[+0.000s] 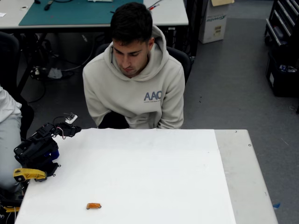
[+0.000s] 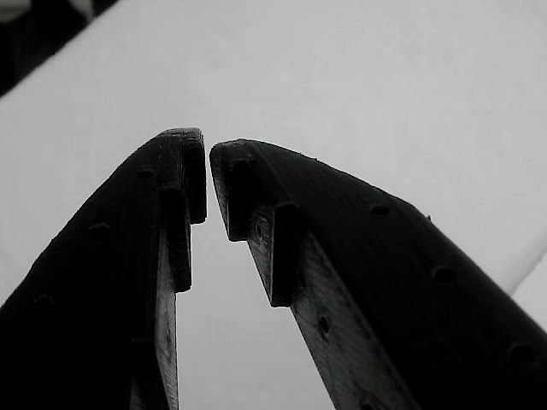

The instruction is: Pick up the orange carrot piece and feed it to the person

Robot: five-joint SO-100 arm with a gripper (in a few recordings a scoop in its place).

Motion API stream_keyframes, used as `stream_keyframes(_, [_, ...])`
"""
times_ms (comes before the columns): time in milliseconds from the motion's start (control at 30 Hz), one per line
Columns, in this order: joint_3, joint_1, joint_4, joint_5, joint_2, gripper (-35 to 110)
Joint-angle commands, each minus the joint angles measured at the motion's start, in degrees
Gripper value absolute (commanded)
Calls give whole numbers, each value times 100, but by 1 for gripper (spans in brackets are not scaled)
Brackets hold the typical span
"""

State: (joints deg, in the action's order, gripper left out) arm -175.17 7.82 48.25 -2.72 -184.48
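Orange carrot piece (image 1: 94, 206) seen lying on the white table (image 1: 140, 172) near its front edge, black gripper (image 2: 208, 149) held empty with tips nearly closed at the left edge, person (image 1: 135, 77) seated beyond the far edge.

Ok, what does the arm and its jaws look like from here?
The arm is black with a blue section, a yellow part at its base and thin red and white wires by a small white module. In the wrist view the gripper has two black, tapered printed fingers dotted with small holes.
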Motion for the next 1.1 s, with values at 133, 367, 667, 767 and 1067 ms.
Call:
stream_keyframes(133, [1222, -290, -97, -35, 1002, -3])
stream_keyframes(367, [2443, -721, -97, -35, 2224, -3])
stream_keyframes(667, [3691, -1793, -70, -35, 3753, -3])
stream_keyframes(767, [4096, -2224, -18, -35, 4228, -3])
stream_keyframes(1067, [4808, -3498, -18, -26, 5484, -2])
